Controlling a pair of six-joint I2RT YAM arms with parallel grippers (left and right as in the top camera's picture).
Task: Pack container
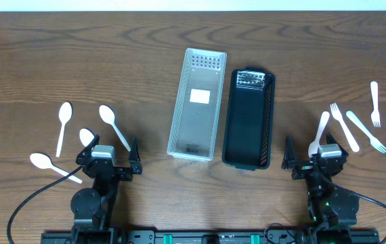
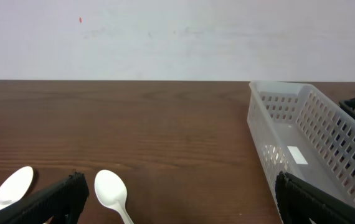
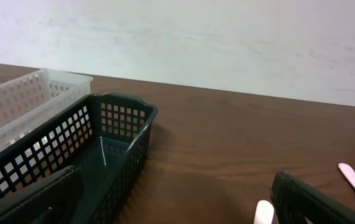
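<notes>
Two empty long containers lie side by side at the table's middle: a white basket [image 1: 198, 104] [image 2: 308, 124] [image 3: 22, 99] and, to its right, a black basket [image 1: 248, 118] [image 3: 103, 143]. White plastic spoons [image 1: 112, 122] [image 2: 110, 190] lie scattered at the left. A spoon [image 1: 320, 132] and three white forks [image 1: 344, 125] lie at the right. My left gripper [image 1: 112, 152] [image 2: 180, 199] is open near the front edge, with a spoon bowl just inside its left finger. My right gripper [image 1: 315, 154] [image 3: 174, 199] is open beside the black basket's near end and holds nothing.
One spoon [image 1: 51, 166] lies front left, close to the left arm's base, and another [image 1: 63, 122] further out. A fork [image 1: 375, 102] lies far right. The wall stands behind the table's far edge. Cables run along the front.
</notes>
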